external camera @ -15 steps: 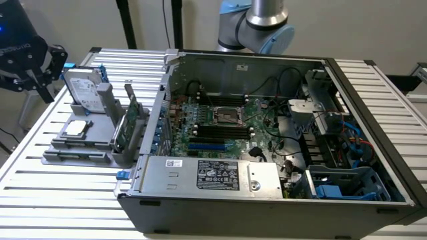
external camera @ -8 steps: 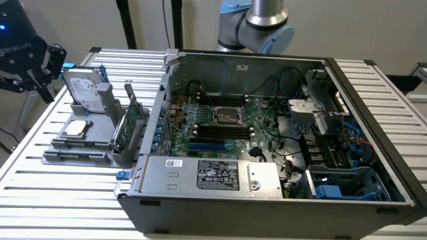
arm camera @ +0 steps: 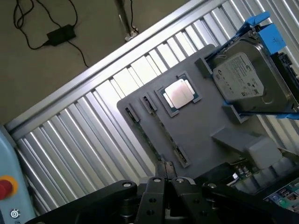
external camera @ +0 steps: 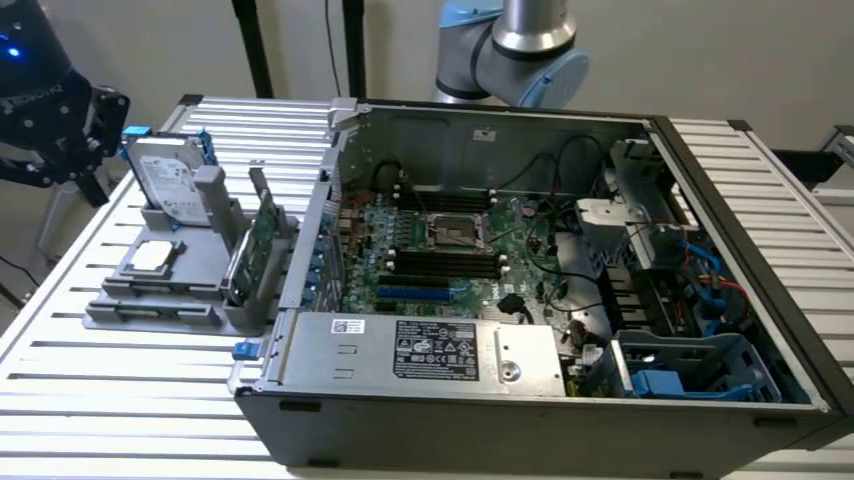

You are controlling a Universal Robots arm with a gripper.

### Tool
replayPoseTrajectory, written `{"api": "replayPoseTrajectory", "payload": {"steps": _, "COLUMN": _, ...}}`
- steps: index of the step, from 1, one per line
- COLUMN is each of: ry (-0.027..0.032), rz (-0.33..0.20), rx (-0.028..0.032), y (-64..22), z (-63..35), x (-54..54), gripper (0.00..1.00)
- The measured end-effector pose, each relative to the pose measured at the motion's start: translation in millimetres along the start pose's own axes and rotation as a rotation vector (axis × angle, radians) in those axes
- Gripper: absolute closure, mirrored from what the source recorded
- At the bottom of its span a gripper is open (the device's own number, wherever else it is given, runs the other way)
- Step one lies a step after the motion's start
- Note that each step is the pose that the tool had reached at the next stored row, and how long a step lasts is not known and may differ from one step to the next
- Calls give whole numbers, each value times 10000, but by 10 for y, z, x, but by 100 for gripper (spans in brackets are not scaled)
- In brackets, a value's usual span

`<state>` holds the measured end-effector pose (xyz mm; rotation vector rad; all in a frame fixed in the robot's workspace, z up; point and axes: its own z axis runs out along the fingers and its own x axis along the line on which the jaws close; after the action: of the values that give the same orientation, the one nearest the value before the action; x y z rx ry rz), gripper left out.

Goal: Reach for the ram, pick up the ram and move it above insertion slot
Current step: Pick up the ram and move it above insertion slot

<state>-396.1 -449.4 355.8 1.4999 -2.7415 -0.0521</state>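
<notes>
Half worrying about jabbing the ram (arm camera: 164, 131) edge-on, gripper (arm camera: 166, 179) fingers pinched together empty, hovering over its grey holder (arm camera: 205, 121).

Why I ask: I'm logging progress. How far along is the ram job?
Nothing looks finished yet: the ram sits on edge in the gray holder, beside the processor. In hand: nothing; the gripper is shut and empty, hovering above the holder near the ram's end. Left: gripping the ram and carrying it above the motherboard's memory slots, which look empty.
</notes>
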Motion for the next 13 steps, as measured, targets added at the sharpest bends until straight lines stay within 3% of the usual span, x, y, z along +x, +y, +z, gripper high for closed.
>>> {"api": "replayPoseTrajectory", "payload": {"steps": 4, "ry": -8, "rz": -730, "rx": 89, "y": 0, "z": 5, "x": -1, "gripper": 89}}
{"api": "replayPoseTrajectory", "payload": {"steps": 9, "ry": -39, "rz": -1637, "rx": 246, "y": -1, "z": 14, "x": 0, "gripper": 89}}
{"api": "replayPoseTrajectory", "payload": {"steps": 13, "ry": -27, "rz": -2364, "rx": 348, "y": -1, "z": 24, "x": 0, "gripper": 89}}
